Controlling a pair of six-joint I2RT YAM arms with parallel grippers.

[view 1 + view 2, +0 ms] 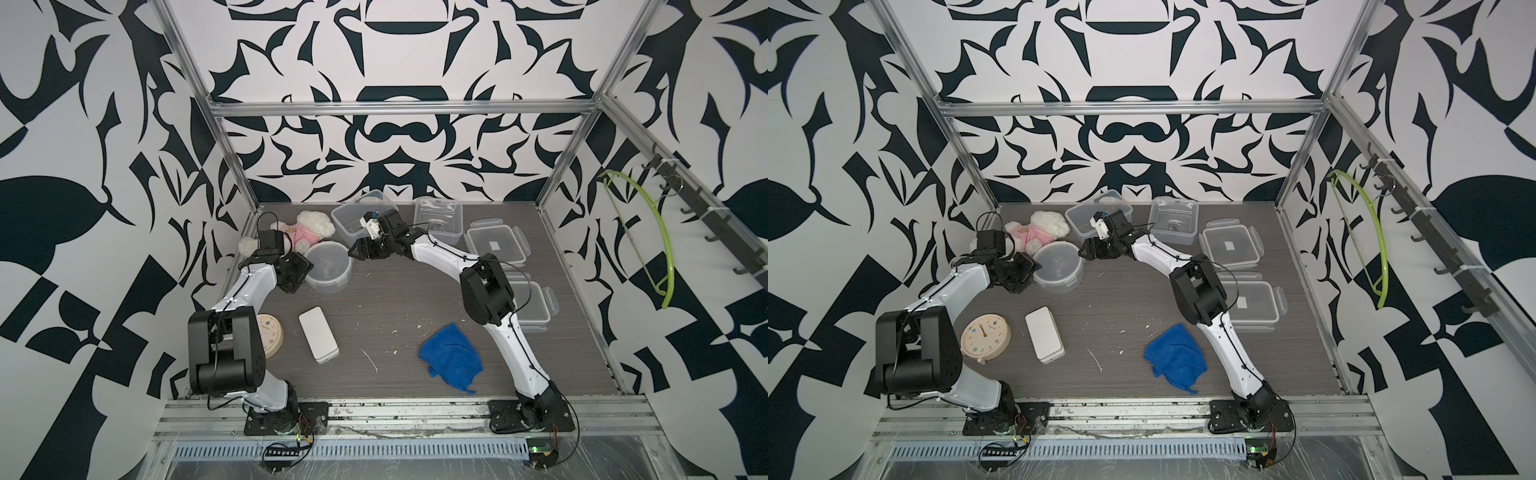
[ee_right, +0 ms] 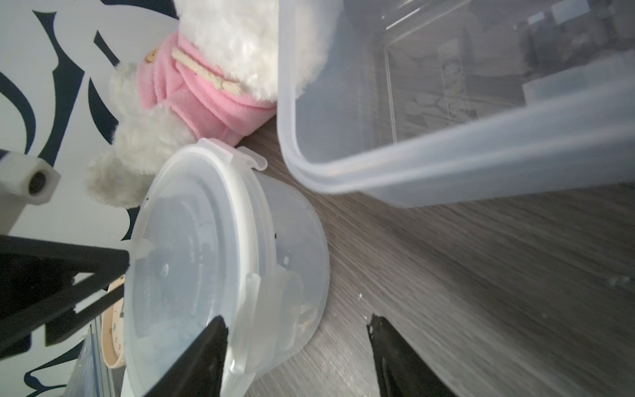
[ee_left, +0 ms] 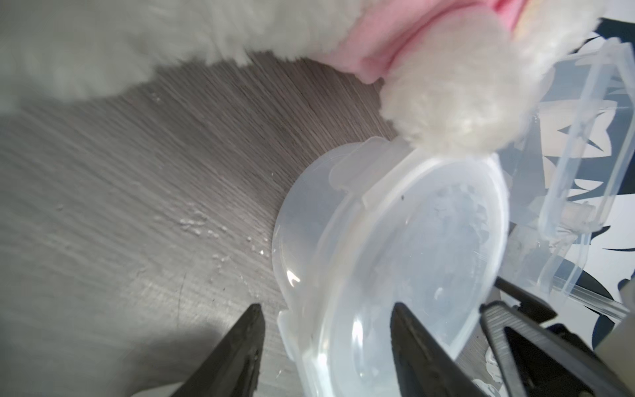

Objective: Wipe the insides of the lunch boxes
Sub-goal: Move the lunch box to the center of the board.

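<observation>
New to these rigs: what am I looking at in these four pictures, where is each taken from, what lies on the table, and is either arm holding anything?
Two robot arms, the left arm and the right arm, are mounted at the near edge of a table. Two pictures come from one overhead camera pair; the other two from a camera on each wrist, looking along the jaws. On the table: a lidded round lunch box, two open rectangular lunch boxes, two loose rectangular lids, a blue cloth, a white case, a clock and a plush toy. Both sets of jaws stand open, on opposite sides of the round lunch box; nothing is held.
</observation>
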